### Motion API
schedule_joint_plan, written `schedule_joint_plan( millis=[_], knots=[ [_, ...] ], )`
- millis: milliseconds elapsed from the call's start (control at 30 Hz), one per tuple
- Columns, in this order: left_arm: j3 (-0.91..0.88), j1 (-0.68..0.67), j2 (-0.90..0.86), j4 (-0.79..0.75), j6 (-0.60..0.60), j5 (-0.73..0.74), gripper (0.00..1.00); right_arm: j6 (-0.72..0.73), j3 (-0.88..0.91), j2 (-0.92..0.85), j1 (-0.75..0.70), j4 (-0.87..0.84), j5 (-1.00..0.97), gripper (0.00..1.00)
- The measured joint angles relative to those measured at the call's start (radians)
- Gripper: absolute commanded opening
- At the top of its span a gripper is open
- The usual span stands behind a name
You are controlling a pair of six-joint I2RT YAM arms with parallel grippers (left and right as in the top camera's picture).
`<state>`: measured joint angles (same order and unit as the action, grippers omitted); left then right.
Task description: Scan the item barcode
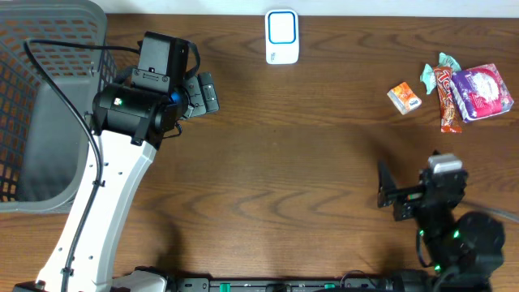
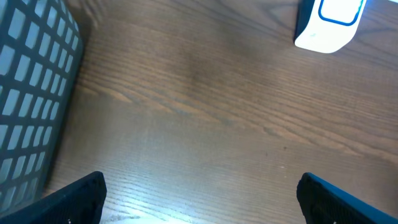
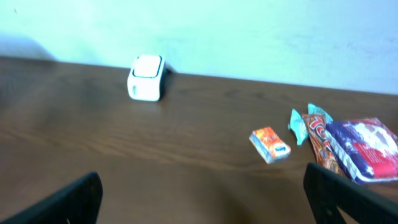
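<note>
Much open tabletop (image 1: pixel 308 162) between left-edge basket (image 1: pixel 49 97) and far-right snacks (image 1: pixel 480 92)

One wooden table (image 1: pixel 284 162). One grey mesh basket (image 1: pixel 65 12). One white scanner (image 1: pixel 282 36) with a blue outline. Two robot arms: left arm (image 1: pixel 122 162) and right arm (image 1: pixel 454 235). Four small packaged items: one orange box (image 1: pixel 403 98), one teal wrapper (image 1: pixel 438 66), one red bar (image 1: pixel 447 99), one purple packet (image 1: pixel 481 92).
</note>
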<state>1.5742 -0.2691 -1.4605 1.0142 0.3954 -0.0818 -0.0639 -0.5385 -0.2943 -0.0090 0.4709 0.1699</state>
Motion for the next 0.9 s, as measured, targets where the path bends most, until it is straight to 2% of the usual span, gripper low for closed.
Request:
schedule_joint_plan(
  millis=[233, 567, 733, 900],
  knots=[
    [0.0, 0.0, 0.0, 0.0, 0.0, 0.0, 0.98, -0.01, 0.234, 0.151, -0.023, -0.192, 0.014, 0.99],
    [0.0, 0.0, 0.0, 0.0, 0.0, 0.0, 0.98, -0.011, 0.467, 0.278, -0.006, -0.471, 0.008, 0.99],
    [0.0, 0.0, 0.0, 0.0, 0.0, 0.0, 0.98, -0.011, 0.516, 0.281, 0.035, -0.521, -0.037, 0.99],
    [0.0, 0.0, 0.0, 0.0, 0.0, 0.0, 0.98, -0.01, 0.526, 0.283, 0.046, -0.434, -0.084, 0.99]
  ],
)
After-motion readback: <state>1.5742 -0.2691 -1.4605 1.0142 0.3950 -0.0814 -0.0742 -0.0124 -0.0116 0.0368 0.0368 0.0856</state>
